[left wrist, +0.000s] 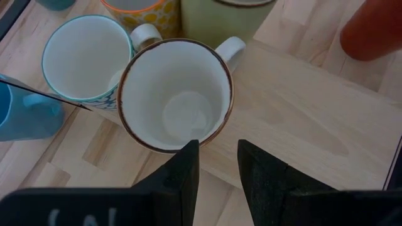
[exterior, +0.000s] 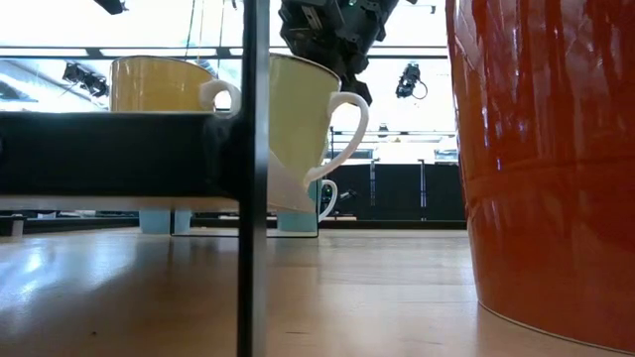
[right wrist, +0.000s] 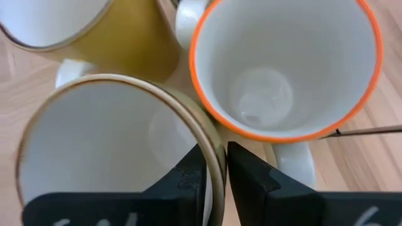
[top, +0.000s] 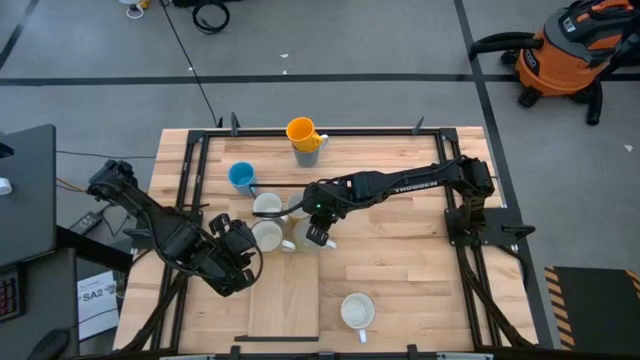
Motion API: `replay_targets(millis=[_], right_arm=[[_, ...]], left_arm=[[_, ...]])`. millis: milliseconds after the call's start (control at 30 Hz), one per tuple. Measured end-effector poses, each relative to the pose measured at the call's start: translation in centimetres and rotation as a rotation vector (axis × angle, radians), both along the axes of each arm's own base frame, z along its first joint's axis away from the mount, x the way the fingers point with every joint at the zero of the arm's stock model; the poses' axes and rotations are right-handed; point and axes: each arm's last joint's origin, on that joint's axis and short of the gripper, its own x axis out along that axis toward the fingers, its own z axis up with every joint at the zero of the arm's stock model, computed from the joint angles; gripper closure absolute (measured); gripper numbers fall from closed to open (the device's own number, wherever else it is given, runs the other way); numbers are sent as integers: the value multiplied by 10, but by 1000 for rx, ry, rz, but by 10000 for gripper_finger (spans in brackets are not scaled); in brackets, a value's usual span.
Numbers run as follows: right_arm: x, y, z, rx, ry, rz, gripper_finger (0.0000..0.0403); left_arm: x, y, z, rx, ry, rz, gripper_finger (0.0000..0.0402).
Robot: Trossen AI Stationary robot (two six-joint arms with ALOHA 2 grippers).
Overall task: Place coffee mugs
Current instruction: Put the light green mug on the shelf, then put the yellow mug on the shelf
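Several mugs crowd the table's middle. My right gripper [top: 318, 232] [exterior: 332, 45] reaches in from the right and is shut on a pale green, tan-rimmed mug [top: 300, 238] [exterior: 303, 129]. An orange-rimmed mug [right wrist: 282, 69] and a yellowish one [right wrist: 125, 37] stand close beside it. My left gripper [top: 245, 255] [left wrist: 218, 163] is open with a narrow gap. It stands at the near side of a white, brown-rimmed mug [top: 267, 237] [left wrist: 174, 94] that rests upright on its base. My right gripper pinches the pale green mug's rim [right wrist: 217, 147], one finger inside the cup and one outside, coming from above and pointing down. The mug hangs tilted below the fingers, its base off the wood in the low view. My left gripper has one fingertip [left wrist: 188, 154] over the brown-rimmed mug's rim; I cannot tell whether it touches.
A teal-rimmed patterned mug [left wrist: 81, 56] and a bright blue mug [top: 241, 177] stand left of the cluster. A yellow-orange mug [top: 302, 131] sits on a greyish one at the far edge. An orange mug [top: 357, 310] [exterior: 546, 149] stands near the near edge. Bare wood [top: 400, 250] lies to the right.
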Motion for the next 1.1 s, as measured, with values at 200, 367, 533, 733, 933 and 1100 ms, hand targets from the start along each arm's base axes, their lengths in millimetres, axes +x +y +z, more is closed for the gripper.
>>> replay_targets(millis=[200,367,533,733,933,1100], right_arm=[[3,0,2,2,-37,1,315],[3,0,2,3,-37,1,296],[3,-1,2,6,-41,-5,285],[3,-4,2,11,-40,-17,286],[3,-8,3,13,-38,-25,286],[6,-10,15,42,-72,-8,286]], left_arm=[[0,0,0,0,0,0,285],[0,0,0,0,0,0,285],[0,0,0,0,0,0,285],[0,0,0,-1,-1,0,285],[0,0,0,-1,-1,0,285],[0,0,0,-1,-1,-1,285]])
